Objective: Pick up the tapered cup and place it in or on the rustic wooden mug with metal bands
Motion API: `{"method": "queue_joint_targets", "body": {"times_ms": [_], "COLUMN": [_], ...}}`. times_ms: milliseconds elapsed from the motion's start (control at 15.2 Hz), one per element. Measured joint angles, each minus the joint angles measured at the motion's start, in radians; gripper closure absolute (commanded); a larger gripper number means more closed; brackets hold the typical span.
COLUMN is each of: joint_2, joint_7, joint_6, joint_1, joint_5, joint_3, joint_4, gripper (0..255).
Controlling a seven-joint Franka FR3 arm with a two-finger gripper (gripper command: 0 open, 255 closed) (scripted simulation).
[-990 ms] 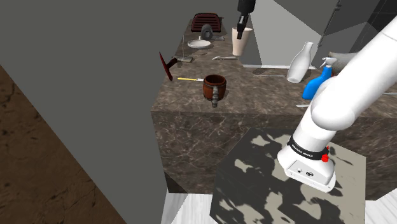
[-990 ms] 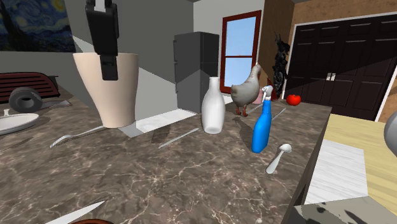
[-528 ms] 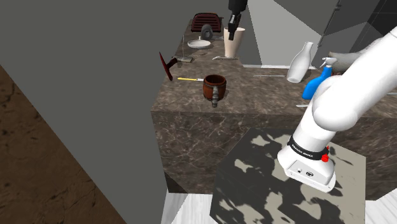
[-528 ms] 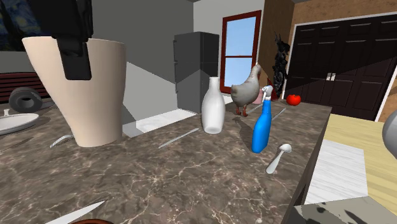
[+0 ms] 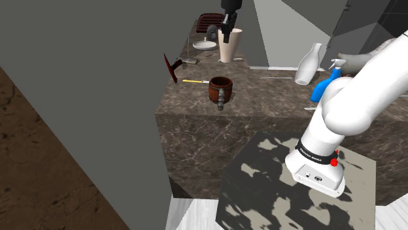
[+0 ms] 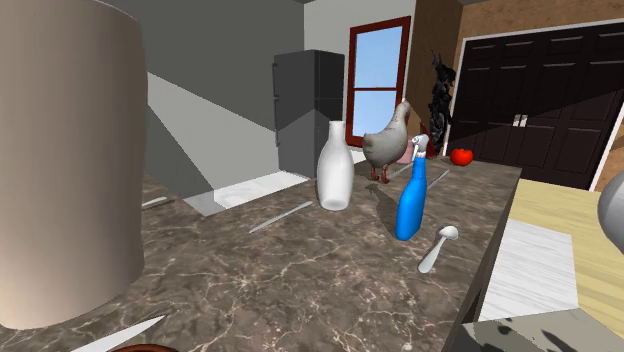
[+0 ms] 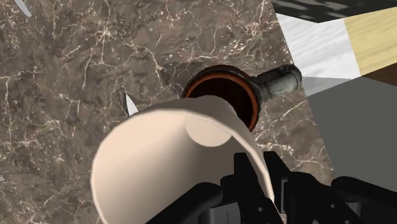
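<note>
- The hand (image 5: 226, 26) was clamped on the rim of the beige tapered cup (image 5: 227, 46), one finger inside, one outside.
- The cup hung above the marbled tabletop (image 5: 274, 108), and in the wrist view it overlapped the mug's rim.
- The brown banded mug (image 5: 220, 90) stood upright near the tabletop's edge closest to the shoulder camera.
</note>
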Motion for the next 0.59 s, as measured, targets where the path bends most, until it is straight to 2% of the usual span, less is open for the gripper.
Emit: {"method": "queue_joint_targets", "body": {"times_ms": [198, 594], "joint_2": [-0.003, -0.001], "joint_7": [0.059, 0.075], "joint_6": [-0.015, 0.052], "joint_1": [0.021, 0.022], "joint_5": [0.010, 0.009], "joint_3": [0.044, 0.046], "joint_4": [0.003, -0.065], "gripper": [255, 255]}}
